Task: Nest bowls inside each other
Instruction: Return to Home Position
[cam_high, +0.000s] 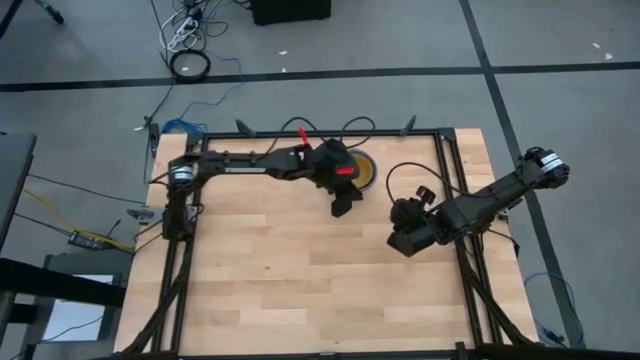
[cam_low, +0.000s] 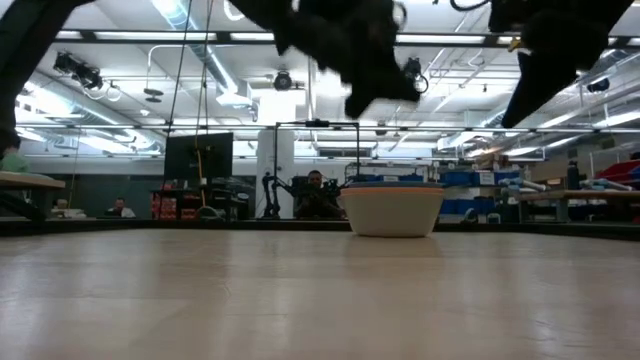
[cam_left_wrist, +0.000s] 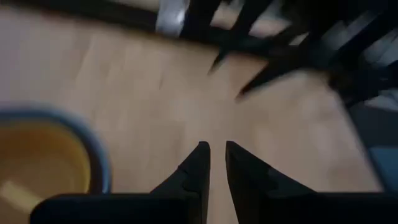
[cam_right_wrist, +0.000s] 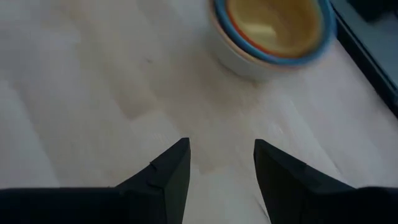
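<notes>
The bowls (cam_low: 395, 208) stand nested in one stack on the table near the middle of its far edge, resting on the pale outer bowl's base. Blue and orange rims show, with a yellow inside (cam_right_wrist: 273, 22). In the high view my left arm covers part of the stack (cam_high: 367, 172). My left gripper (cam_high: 341, 208) hangs in the air just on the near side of the stack. Its fingers (cam_left_wrist: 213, 155) are open by only a narrow gap, and nothing is between them. My right gripper (cam_high: 403, 243) is open above bare wood to the right of the stack and nearer, holding nothing (cam_right_wrist: 221, 155).
A black frame rail (cam_high: 445, 160) runs round the table's far and side edges, close behind the stack. The near half of the wooden top (cam_high: 300, 290) is bare. A person (cam_low: 316, 186) sits in the room beyond the table.
</notes>
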